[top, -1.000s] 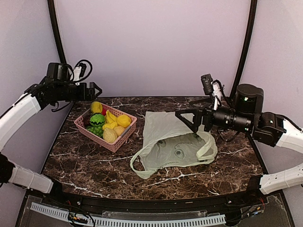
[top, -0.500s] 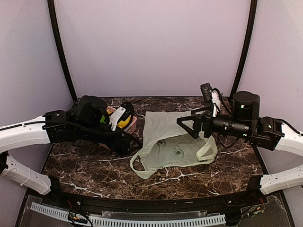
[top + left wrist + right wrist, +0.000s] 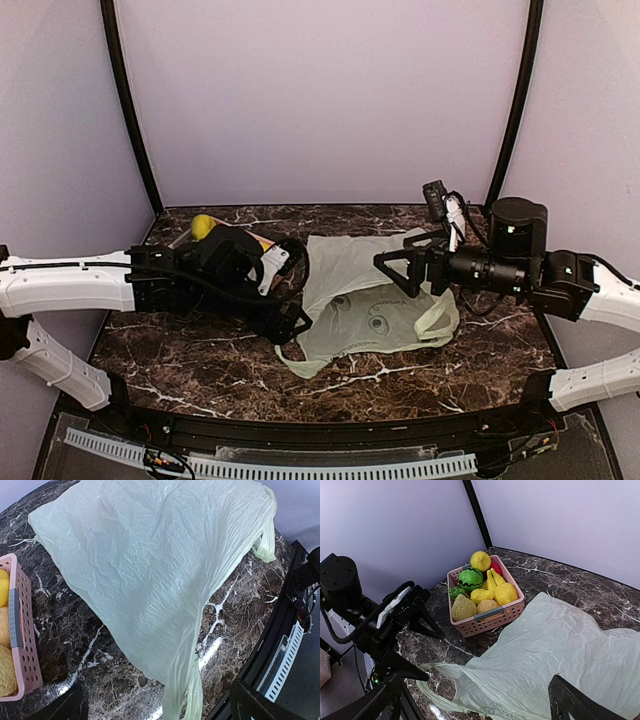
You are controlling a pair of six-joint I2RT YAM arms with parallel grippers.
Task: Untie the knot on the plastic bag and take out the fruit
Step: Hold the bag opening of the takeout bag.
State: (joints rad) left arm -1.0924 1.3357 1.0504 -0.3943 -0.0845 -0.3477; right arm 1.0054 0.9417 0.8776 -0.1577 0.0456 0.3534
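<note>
**Bag flat, no knot in sight: job looks close to done**

We start w/ the table (image 3: 200,350), dark marble. In its middle lies the bag (image 3: 350,290), pale green, thin, spread flat and wrinkled. We see no bulge in it, so we judge it empty, tho the inside is hidden from us. No knot shows in any view. The handles (image 3: 182,695) lie loose as open loops, one at the near-left corner and one on the R side. The untying step looks done to us.

The L arm (image 3: 90,285) lies low across the table from the left. Its L pincer (image 3: 293,322) sits just beside the bag's near-left corner, jaws wide apart, nothing betw. them. The R pincer (image 3: 393,268) hangs above the bag's far-right part, jaws also spread wide, gripping nothing.

The basket (image 3: 490,622), pink, stands left of the bag, near but not touching. In the top view the L arm covers most of it. The fruit (image 3: 481,560) is in there, piled w/ bananas (image 3: 492,580). We make out a yellow round one, a green one w/ dark stripes, a bit of red and some yellow-orange pieces. Which of them belong to the bag we can't tell.

What's left, as we judge it: little or nothing. At most a check that no fruit hides in the bag, e.g. by lifting a corner.
</note>
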